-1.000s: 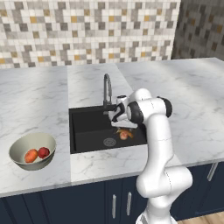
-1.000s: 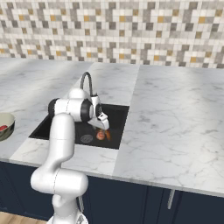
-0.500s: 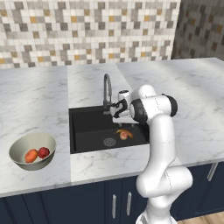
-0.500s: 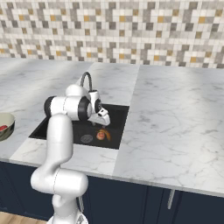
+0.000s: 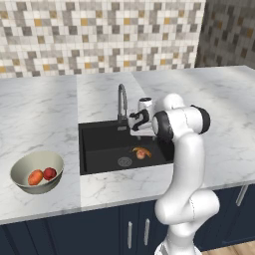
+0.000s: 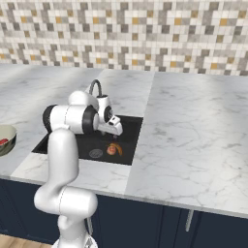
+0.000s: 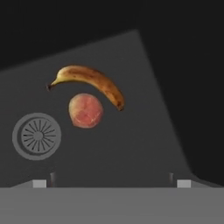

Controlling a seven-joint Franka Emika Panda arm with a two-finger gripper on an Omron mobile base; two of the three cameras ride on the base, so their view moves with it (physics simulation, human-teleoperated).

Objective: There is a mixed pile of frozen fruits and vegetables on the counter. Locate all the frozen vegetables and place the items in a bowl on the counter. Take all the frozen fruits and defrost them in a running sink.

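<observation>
The white arm rises from the near edge of the marble counter (image 5: pixel 45 104) and bends over the black sink (image 5: pixel 99 144). Its gripper (image 5: pixel 135 124) hangs above the right part of the basin, just right of the tall curved grey faucet (image 5: pixel 121 102). The jaws stand wide apart and empty; in the hand view the two finger tips (image 7: pixel 52 177) sit far apart at the bottom, with nothing between them.

On the sink floor below the gripper lie the two fruits. The banana (image 7: pixel 89 83), yellow-orange with dark ends and brown speckling, is curved and lies on its side. The reddish-peach apple (image 7: pixel 85 110) sits just beside the banana's inner curve; whether the two touch cannot be told. The round metal drain (image 7: pixel 37 135) is near the apple, apart from it. From the left base view the apple (image 5: pixel 141 154) and banana (image 5: pixel 141 149) are to the right of the drain (image 5: pixel 124 161); the right base view shows the same pair (image 6: pixel 113 149) right of the drain (image 6: pixel 96 153).

At the left of the counter, near its front edge and well apart from the sink, stands the wide beige-grey bowl (image 5: pixel 20 169). Inside it are the orange carrot piece (image 5: pixel 35 177) and the glossy red tomato (image 5: pixel 49 173), side by side and apparently touching. Whether water runs from the faucet cannot be told.
</observation>
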